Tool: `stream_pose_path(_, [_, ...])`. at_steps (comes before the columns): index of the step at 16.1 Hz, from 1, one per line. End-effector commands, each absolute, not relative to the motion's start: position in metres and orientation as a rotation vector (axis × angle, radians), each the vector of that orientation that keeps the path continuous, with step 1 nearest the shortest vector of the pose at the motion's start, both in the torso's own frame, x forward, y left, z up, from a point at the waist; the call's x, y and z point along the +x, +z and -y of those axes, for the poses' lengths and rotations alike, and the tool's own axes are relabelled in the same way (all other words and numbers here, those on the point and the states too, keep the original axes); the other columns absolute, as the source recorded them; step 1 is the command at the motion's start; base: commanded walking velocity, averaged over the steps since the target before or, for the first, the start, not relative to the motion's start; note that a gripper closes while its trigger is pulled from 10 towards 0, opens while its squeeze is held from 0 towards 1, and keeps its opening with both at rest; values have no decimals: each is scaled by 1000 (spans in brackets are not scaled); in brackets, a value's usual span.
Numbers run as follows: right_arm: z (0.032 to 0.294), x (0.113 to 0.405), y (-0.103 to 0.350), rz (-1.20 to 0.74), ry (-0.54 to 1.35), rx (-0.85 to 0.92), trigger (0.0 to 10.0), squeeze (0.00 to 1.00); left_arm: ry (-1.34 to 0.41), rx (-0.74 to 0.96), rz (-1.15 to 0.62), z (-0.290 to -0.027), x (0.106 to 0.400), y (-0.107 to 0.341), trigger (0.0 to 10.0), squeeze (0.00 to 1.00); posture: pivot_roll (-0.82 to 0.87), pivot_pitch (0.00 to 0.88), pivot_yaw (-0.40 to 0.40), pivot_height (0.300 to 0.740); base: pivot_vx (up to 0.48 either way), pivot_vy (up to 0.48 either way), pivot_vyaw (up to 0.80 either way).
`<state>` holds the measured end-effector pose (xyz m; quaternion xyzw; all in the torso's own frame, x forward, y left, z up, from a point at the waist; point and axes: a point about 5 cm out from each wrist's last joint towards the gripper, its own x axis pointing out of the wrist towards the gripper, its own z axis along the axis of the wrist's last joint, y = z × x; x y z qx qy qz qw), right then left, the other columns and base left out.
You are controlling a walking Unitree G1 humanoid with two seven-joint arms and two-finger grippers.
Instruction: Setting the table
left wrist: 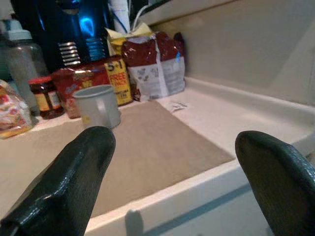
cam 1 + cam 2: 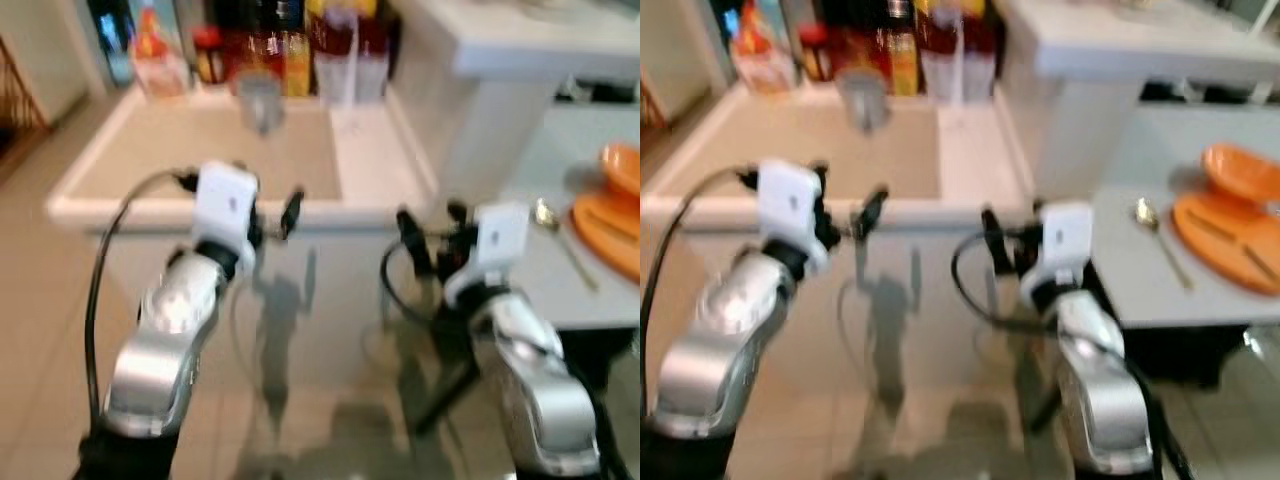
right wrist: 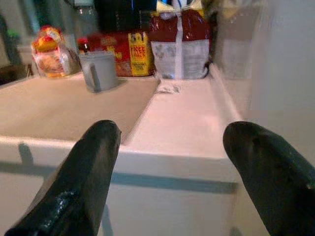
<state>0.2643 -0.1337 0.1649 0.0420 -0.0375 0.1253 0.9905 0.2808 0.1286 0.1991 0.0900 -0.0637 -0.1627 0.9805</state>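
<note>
Both head views are pretty smeared, so the bottles [image 2: 290, 40] at 12 o'clock are just colour blobs. The orange plates [image 2: 1230, 215] at 3 o'clock get chopped by the edge, and the spoon [image 2: 1160, 240] is barely readable.

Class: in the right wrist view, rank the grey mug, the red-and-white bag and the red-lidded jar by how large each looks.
1. red-and-white bag
2. grey mug
3. red-lidded jar, mostly hidden behind the mug, so its rank is unsure.
</note>
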Motion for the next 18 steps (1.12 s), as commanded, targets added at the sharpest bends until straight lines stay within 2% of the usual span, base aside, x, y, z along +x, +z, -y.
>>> stream_pose_path(1, [133,267,171,98,248,109,10000,0,-310,199,135,-133,281,201,10000,0,92,0,-55,740,0,480,0])
stream_pose_path(5, [138,276,173,100,214,179,10000,0,-323,229,135,-127,281,200,10000,0,90,0,-53,740,0,0,0])
stream_pose_path(6, [137,278,175,110,225,145,10000,0,-331,227,150,-127,281,202,10000,0,89,0,-53,740,0,0,0])
stream_pose_path(12, [134,284,180,125,259,91,10000,0,-317,228,168,-129,283,206,10000,0,91,0,-68,740,323,0,688])
stream_pose_path(18, [142,285,179,121,211,111,10000,0,-338,231,165,-128,281,205,10000,0,88,0,-67,740,354,0,0])
